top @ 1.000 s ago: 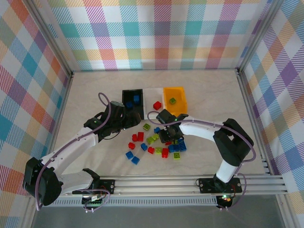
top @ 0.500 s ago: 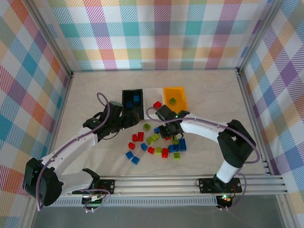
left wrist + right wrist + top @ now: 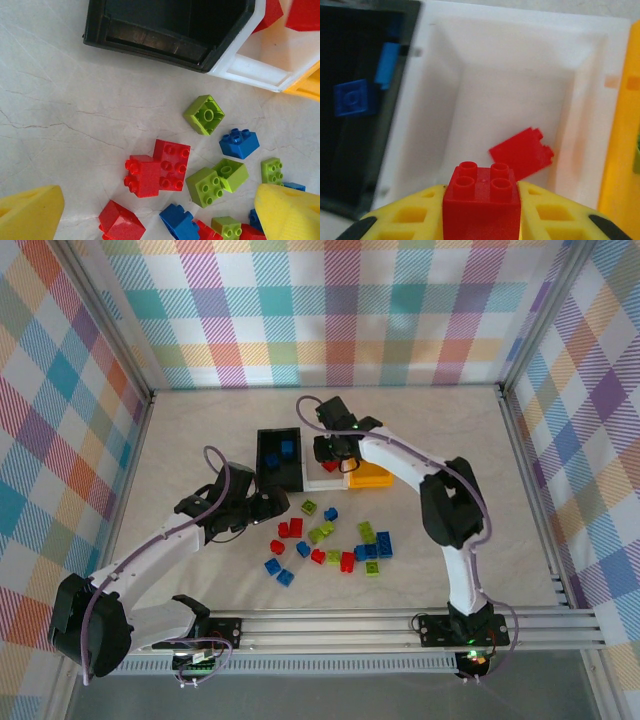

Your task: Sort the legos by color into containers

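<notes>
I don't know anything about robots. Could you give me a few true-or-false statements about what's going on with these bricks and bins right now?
1. The right gripper holds a red lego above the white bin. True.
2. The white bin has nothing in it. False: one red brick already lies on its floor.
3. There are blue legos in the black bin. True.
4. The left gripper is clamped on a green brick. False: its jaws stand wide open and hold nothing, above the loose legos on the table.
</notes>
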`<state>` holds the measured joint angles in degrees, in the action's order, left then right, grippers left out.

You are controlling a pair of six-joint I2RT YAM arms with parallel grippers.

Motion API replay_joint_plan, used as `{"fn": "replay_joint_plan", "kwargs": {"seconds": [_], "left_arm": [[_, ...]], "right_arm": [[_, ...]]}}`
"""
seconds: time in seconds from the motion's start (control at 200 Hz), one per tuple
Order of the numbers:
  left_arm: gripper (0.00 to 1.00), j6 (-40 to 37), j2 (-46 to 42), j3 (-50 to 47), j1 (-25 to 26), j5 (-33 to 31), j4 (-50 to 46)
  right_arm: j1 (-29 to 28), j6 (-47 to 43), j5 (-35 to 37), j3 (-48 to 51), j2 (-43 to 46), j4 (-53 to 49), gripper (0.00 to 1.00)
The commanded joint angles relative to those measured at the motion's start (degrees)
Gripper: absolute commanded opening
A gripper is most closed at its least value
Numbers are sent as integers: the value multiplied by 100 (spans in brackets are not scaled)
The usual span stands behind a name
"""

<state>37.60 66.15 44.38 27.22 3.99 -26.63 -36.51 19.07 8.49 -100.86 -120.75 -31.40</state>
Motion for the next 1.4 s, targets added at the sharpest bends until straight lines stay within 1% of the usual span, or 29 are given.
{"fn": "replay_joint_plan", "kwargs": {"seconds": [0.0, 0.14, 0.175, 0.23, 0.365, 0.465, 0.545, 0.67, 0.815, 0.86, 1.08, 1.17, 1.315, 1.395], "left_arm": [[95, -208, 67, -117, -52, 142, -53], [86, -328, 246, -108, -38, 357, -47], [83, -372, 316, -93, -11, 383, -59], [80, -428, 424, -42, 68, 368, -117], [77, -515, 805, 35, 382, 264, -133], [68, -560, 1164, 80, 549, 113, -82], [62, -602, 1420, 128, 607, 20, 1], [56, -688, 1740, 213, 678, -80, 104], [46, -719, 2043, 256, 688, -170, 195], [45, -724, 2117, 268, 688, -208, 219], [35, -840, 2253, 366, 688, -577, 212], [28, -901, 2271, 468, 688, -651, 161], [19, -939, 2166, 640, 688, -639, -42], [18, -907, 2002, 820, 688, -521, -174]], "right_arm": [[123, 104, -157, -557, -307, -291, 35], [171, 115, -264, -853, -449, -391, 56], [171, 102, -303, -851, -403, -381, 60], [167, 101, -351, -764, -281, -330, 62], [159, 114, -435, -214, 209, -87, 63], [110, 134, -474, 279, 603, 96, 63], [75, 158, -495, 674, 912, 216, 63], [57, 241, -499, 1295, 1400, 418, 63], [56, 337, -519, 1929, 1928, 635, 63], [56, 345, -533, 2064, 2047, 660, 63], [56, 365, -515, 2497, 2436, 722, 63], [56, 369, -484, 2617, 2535, 743, 63], [56, 384, -445, 2753, 2676, 741, 63], [56, 404, -405, 2861, 2811, 767, 63]]}}
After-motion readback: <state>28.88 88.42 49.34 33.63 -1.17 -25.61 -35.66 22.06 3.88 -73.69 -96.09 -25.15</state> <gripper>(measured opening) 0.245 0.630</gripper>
